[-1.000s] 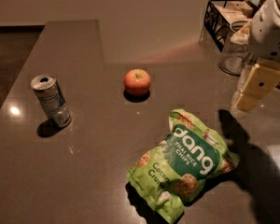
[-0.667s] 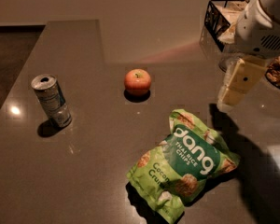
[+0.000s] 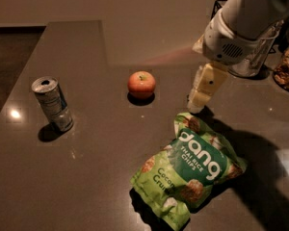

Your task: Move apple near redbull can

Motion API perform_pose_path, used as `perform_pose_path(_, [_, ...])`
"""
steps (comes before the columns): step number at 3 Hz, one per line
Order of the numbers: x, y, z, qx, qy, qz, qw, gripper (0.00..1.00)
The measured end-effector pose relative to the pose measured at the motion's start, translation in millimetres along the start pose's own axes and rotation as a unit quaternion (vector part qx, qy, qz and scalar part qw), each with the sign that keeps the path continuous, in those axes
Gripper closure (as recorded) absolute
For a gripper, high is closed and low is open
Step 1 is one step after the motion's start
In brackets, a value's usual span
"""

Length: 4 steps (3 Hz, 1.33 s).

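A: Leftward is where the white robot arm has swung since a second ago. Its cream-coloured gripper (image 3: 198, 102) now hangs just above the top edge of the crinkled green chips bag (image 3: 190, 177), where before it hung out by the table's right side.

B: And the small round red-orange apple (image 3: 141, 83)?

A: It has not shifted. It sits on the dark glossy table (image 3: 86, 186), near the gripper's left but apart from it, with bare surface between them.

B: Is the pincer open?

A: I cannot tell how far it is parted. It has hold of nothing that shows.

B: And the slim silver and blue redbull can (image 3: 52, 110)?

A: Same place as before. It stands on the left of the table, well apart from the apple. The bag has stayed too, lying flat in front of the gripper.
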<state>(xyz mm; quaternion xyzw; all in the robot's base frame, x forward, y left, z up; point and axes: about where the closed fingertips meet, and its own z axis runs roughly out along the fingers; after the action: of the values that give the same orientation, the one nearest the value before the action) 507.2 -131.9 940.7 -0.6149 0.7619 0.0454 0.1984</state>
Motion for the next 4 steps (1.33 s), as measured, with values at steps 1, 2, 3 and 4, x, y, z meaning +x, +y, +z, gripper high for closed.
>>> perform_pose_path(1, [-24.5, -9.5, 34.7, -0.018, -0.012, -0.011, 0.9997, 0.0])
perform_pose_path(2, [-52.5, -19.4, 59.9, -0.034, -0.026, -0.026, 0.9987, 0.0])
perform_pose_path(3, [-76.3, -28.5, 81.2, -0.046, -0.036, -0.04, 0.9975, 0.0])
perform_pose_path(4, [-86.3, -33.3, 100.8, -0.057, -0.034, -0.047, 0.9966, 0.0])
